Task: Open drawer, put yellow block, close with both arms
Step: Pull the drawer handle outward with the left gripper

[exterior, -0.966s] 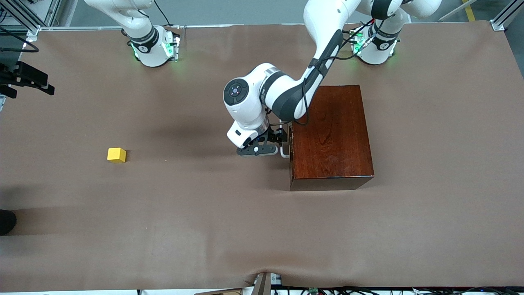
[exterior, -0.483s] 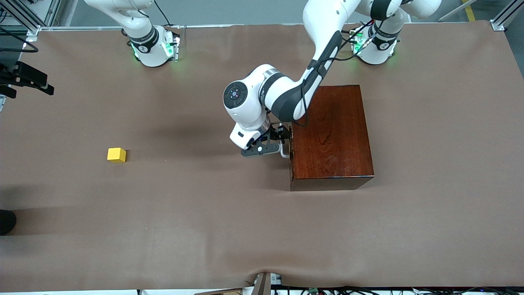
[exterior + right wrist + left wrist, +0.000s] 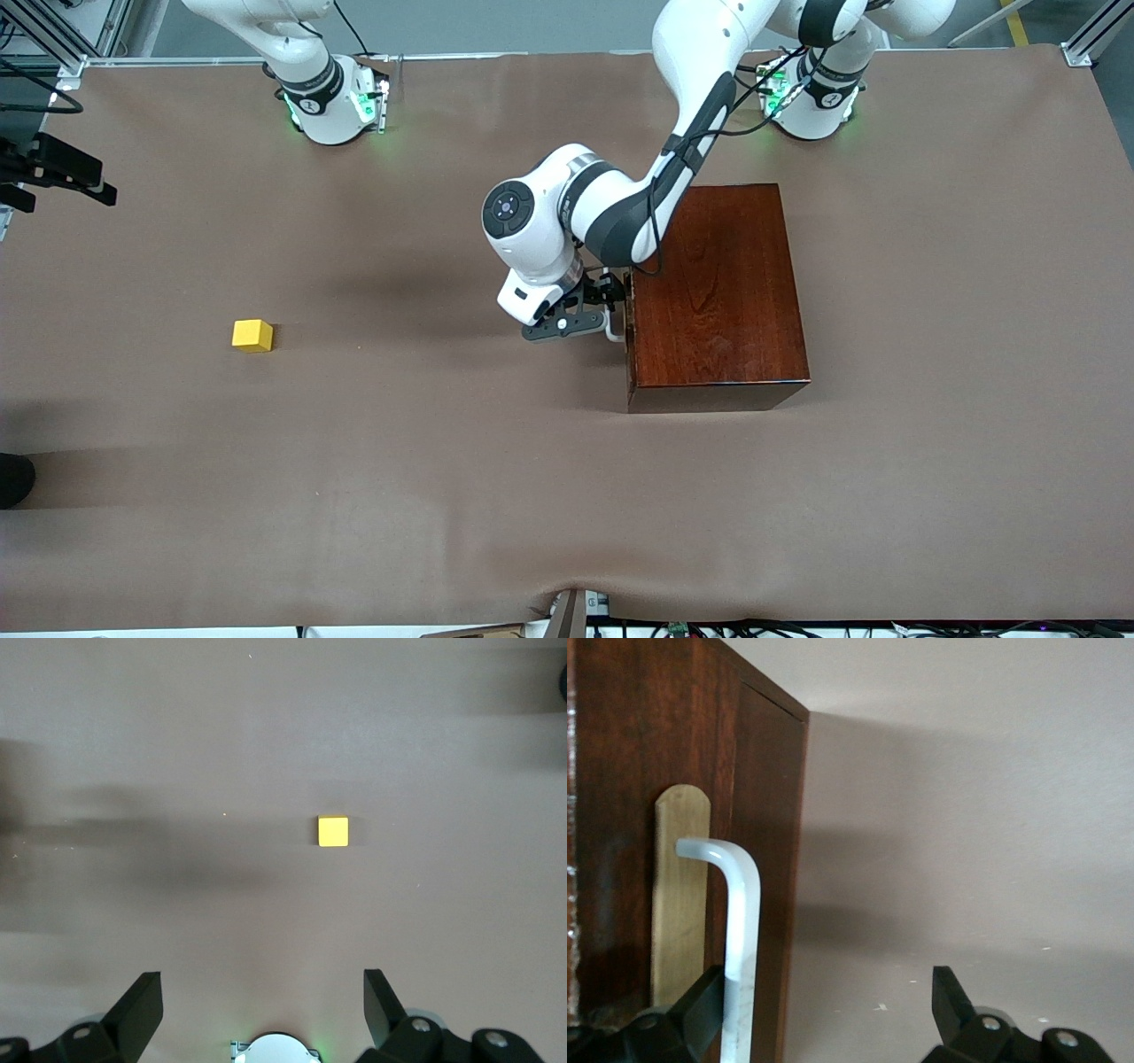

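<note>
A: Left gripper (image 3: 609, 312)?
B: Down at the drawer front of the wooden box (image 3: 718, 292), on the side facing the right arm's end of the table. Jaws spread wide, nothing grasped. In the left wrist view one finger (image 3: 700, 1010) sits at the white handle (image 3: 740, 939), overlapping its bar; the other finger (image 3: 950, 1001) is well off over bare table. Can't tell if the near finger actually touches the bar.
A: Drawer open?
B: No, shut. Front panel flush w/ the box, handle (image 3: 613, 334) sticking out toward the block's end. A pale strip (image 3: 678, 895) sits on the panel under the handle.
A: Left arm itself?
B: Left arm (image 3: 620, 199) comes from its base (image 3: 811, 102) at the top edge, reaches over the box corner, wrist bent down to the handle.
A: Right gripper (image 3: 264, 1001)?
B: Fingers just seen at the left edge of the front view; the right arm's base (image 3: 332, 102) and lower link show too. Right wrist view shows it high over the table, looking straight down, fingers (image 3: 142, 1005) fully apart, empty. That arm waits.
A: Block?
B: Yellow block (image 3: 252, 335) on the brown table cover (image 3: 443, 461), alone, toward the right arm's end, well apart from the box, a bit nearer the front camera than the handle. Also in the right wrist view (image 3: 333, 830), flat on the cover, nothing touching it.
</note>
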### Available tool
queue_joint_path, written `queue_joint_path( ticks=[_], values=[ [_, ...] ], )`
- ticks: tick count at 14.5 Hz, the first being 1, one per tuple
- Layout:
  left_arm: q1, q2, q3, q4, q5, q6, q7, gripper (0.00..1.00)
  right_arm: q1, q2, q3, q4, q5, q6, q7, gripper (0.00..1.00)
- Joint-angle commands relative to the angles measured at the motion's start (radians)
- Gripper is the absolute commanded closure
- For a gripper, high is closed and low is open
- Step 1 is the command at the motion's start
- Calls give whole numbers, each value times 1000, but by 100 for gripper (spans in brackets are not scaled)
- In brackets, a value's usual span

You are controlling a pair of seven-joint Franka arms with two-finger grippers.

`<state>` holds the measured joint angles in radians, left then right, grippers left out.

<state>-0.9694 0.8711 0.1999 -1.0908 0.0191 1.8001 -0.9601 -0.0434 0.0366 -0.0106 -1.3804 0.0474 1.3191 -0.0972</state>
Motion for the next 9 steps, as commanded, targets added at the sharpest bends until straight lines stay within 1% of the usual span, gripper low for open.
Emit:
queue_joint_path(
  ticks=[1, 3, 5, 9],
  values=[
    [-8, 39, -36, 40, 7, 76, -98, 0, -16, -14, 8, -8, 17, -3, 2, 0],
    [-8, 45, -59, 40, 7, 119, -144, 0, -16, -12, 8, -8, 17, -3, 4, 0],
    [-6, 52, -83, 42, -11, 188, -230, 0, -16, -12, 8, -6, 17, -1, 4, 0],
    [-8, 66, -88, 43, -87, 315, -298, 0, -18, -4, 8, 1, 16, 8, -3, 0]
  ],
)
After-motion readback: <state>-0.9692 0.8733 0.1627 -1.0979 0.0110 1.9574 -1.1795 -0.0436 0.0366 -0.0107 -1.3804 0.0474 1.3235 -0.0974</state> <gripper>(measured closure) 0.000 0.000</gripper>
